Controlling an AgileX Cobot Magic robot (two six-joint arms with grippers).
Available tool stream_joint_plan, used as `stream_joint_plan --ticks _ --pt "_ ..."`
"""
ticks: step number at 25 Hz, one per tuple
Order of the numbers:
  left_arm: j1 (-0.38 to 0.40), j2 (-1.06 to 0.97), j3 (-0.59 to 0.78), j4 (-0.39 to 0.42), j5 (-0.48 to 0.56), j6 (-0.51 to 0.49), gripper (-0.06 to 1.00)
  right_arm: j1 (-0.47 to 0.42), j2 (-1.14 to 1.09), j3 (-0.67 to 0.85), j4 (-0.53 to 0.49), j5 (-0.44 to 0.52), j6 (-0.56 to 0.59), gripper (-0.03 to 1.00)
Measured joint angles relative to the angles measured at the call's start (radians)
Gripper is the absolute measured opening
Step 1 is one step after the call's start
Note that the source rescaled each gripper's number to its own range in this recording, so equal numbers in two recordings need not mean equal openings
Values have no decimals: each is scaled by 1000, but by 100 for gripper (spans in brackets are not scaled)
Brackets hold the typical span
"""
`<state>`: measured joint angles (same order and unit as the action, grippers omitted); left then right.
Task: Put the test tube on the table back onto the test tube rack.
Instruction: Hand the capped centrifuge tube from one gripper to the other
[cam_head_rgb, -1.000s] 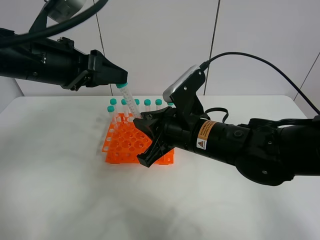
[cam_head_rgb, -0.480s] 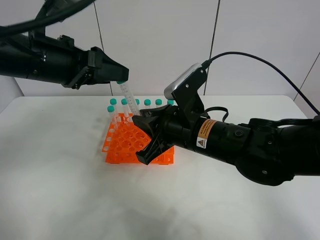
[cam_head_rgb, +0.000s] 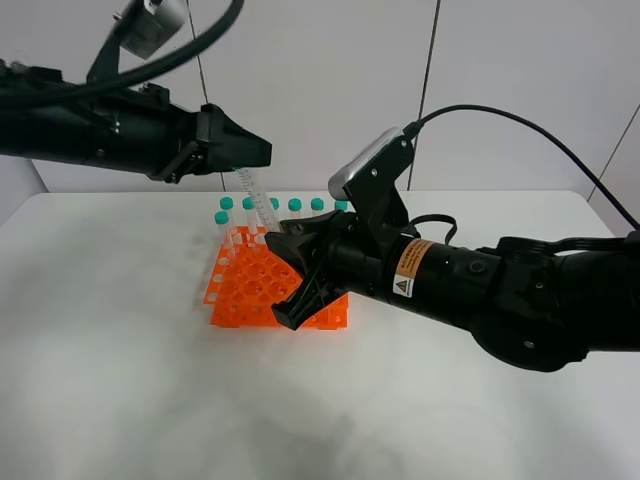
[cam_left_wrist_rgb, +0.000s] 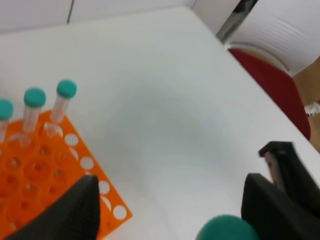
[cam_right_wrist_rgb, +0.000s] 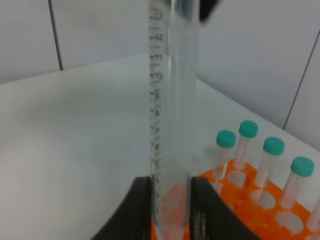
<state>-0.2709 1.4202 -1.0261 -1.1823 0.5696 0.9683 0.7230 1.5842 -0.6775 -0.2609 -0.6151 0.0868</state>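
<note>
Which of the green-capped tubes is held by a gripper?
The leaning test tube, clamped low down by the right gripper. The other tubes stand upright and untouched in the test tube rack.

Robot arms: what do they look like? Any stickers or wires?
Both arms are chunky and black. The right arm has an orange warning sticker, a silver camera box and a looping black cable. The left arm ends in a pointy black pincer.

test tube (cam_head_rgb: 258, 200) top: mostly hidden
Upper left, high view: your left gripper (cam_head_rgb: 258, 156) covers it; left wrist view crops the blurry cap at the bottom edge.
</note>
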Motion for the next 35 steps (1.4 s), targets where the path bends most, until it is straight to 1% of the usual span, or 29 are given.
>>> stream_joint_plan --ticks 10,11,12,14,18,19,20,25,33,35 --pt "-3 20 0 -2 0 4 100 0 0 0 1 1 -10 1" --pt "-3 20 0 -2 0 4 99 0 0 0 1 1 -12 1" --pt "-3 20 0 -2 0 4 95 0 0 0 1 1 -15 1" --pt "-3 20 0 -5 2 6 77 0 0 0 3 1 -16 1" --pt "-3 20 0 -40 4 53 26 0 0 0 4 0 -18 1" --pt "-3 21 0 -56 6 69 12 0 0 0 4 0 -18 1" --pt "-3 21 0 -77 9 89 1 0 0 0 6 -1 -18 1" --pt "-3 22 0 -156 25 178 2 0 0 0 16 -22 -19 1" --pt "-3 23 0 -196 27 199 1 0 0 0 22 -35 -19 1" --pt "-3 23 0 -200 25 199 1 -2 0 0 10 -37 -19 1"
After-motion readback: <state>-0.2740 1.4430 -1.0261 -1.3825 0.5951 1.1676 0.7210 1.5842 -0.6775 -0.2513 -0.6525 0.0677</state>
